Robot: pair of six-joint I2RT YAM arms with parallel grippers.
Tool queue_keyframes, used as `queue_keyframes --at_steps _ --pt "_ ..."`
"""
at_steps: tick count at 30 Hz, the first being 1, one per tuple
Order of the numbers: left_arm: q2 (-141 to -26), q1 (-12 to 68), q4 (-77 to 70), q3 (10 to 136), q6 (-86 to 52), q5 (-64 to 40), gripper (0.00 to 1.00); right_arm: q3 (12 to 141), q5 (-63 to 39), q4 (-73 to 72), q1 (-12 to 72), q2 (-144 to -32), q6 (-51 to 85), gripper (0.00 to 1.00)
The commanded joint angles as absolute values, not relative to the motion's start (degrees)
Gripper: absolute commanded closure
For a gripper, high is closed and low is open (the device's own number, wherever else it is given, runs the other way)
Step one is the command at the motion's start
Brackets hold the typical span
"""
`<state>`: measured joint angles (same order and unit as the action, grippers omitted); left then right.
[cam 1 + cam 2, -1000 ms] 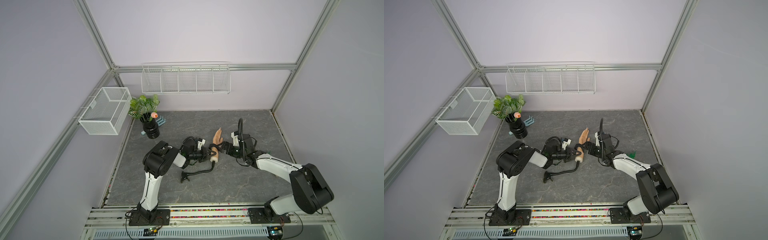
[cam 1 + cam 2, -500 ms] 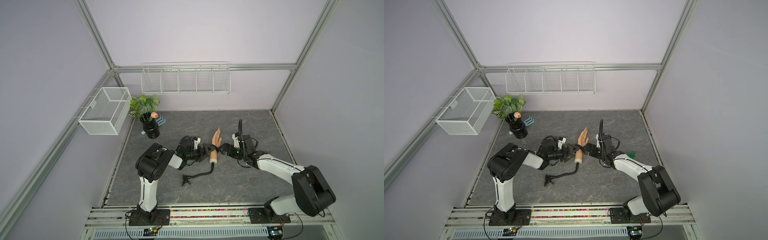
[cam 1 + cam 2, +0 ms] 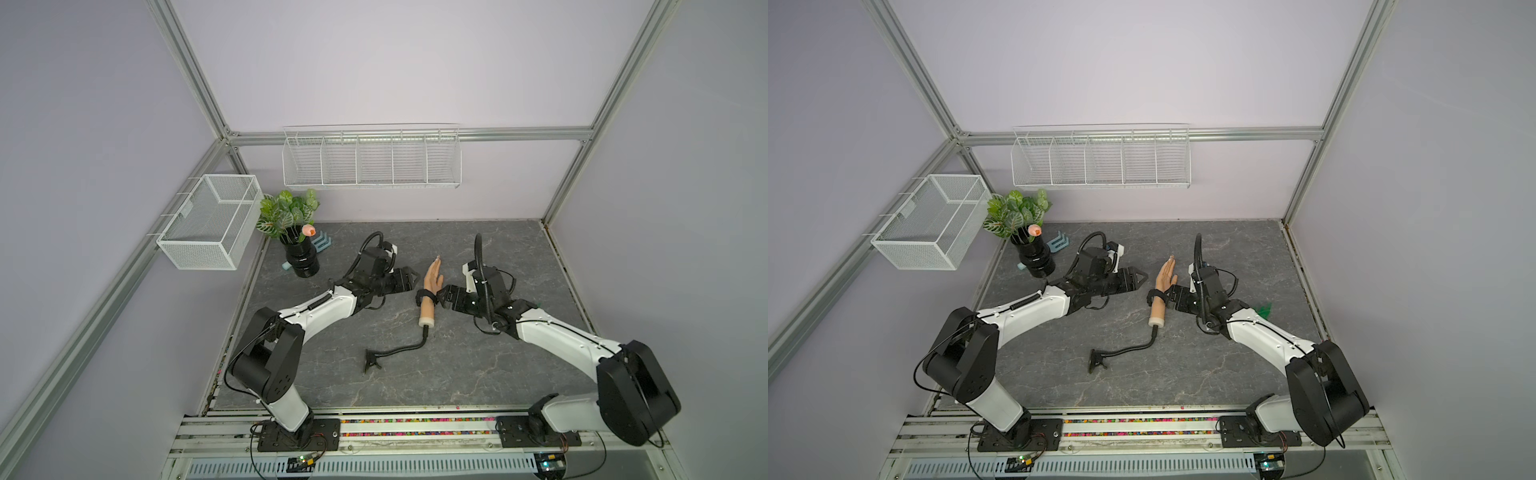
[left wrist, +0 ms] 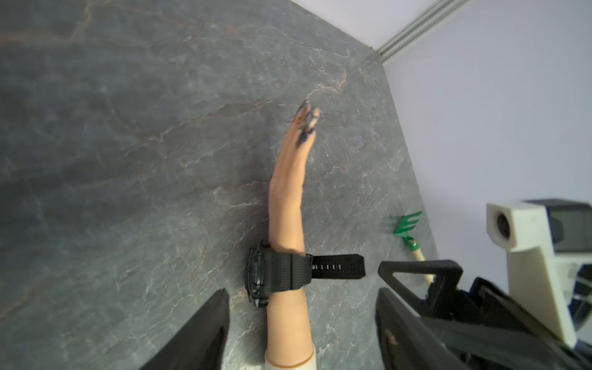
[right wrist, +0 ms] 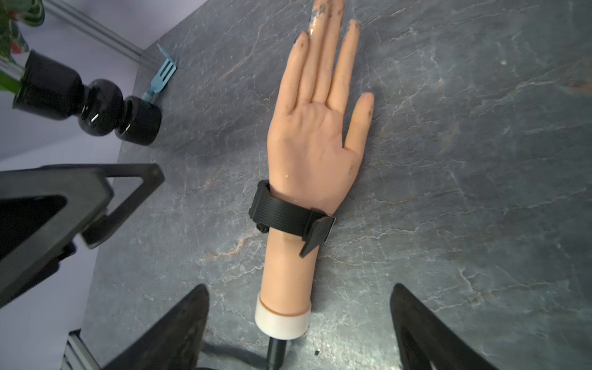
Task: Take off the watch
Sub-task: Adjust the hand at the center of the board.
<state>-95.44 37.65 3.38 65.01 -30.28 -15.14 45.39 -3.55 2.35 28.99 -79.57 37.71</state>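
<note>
Looking down, I see both arms stretched low: left gripper and right gripper spread, gripping nothing, flanking the watch strapped round the wrist of the mannequin hand.

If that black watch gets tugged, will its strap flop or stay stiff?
Probably bendy: the watch hugs the wrist's curve. Yet its loose tail juts straight out, so likely springy, not limp. The mannequin hand lies unheld, so it may slide along.
</note>
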Motion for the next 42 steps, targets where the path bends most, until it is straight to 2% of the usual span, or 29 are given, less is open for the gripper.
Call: queue_keyframes --at_steps 1,7,12,17,21,26,34,42 --pt "-97.2 40.8 15.6 68.6 -16.2 -7.4 0.33 48.3 -1.2 6.3 29.1 -81.9 39.0 0.19" --pt "-96.1 40.8 10.4 67.6 -5.7 -7.7 0.38 53.1 -6.1 6.1 29.0 -89.0 39.9 0.43" --pt "-95.0 40.9 7.6 65.2 -1.8 -7.5 0.36 55.9 -7.2 6.4 29.0 -94.1 39.7 0.51" --pt "-92.4 41.0 3.1 60.0 1.7 -9.6 0.32 58.6 -7.9 8.5 29.0 -97.6 36.0 0.82" --pt "-88.5 41.1 -1.0 54.6 4.1 -8.0 0.3 61.1 -5.6 14.4 29.1 -97.6 31.0 0.92" --pt "-85.6 41.0 -1.1 52.7 4.7 -7.8 0.29 68.0 -1.8 26.2 29.7 -96.8 20.3 0.93" --pt "-87.9 41.5 -0.4 53.8 7.9 -19.3 0.29 81.3 2.3 44.0 30.6 -101.2 6.0 0.93" --pt "-93.7 42.9 -13.1 52.6 10.9 -15.2 0.29 82.6 -3.5 41.4 30.5 -105.2 6.7 0.93"
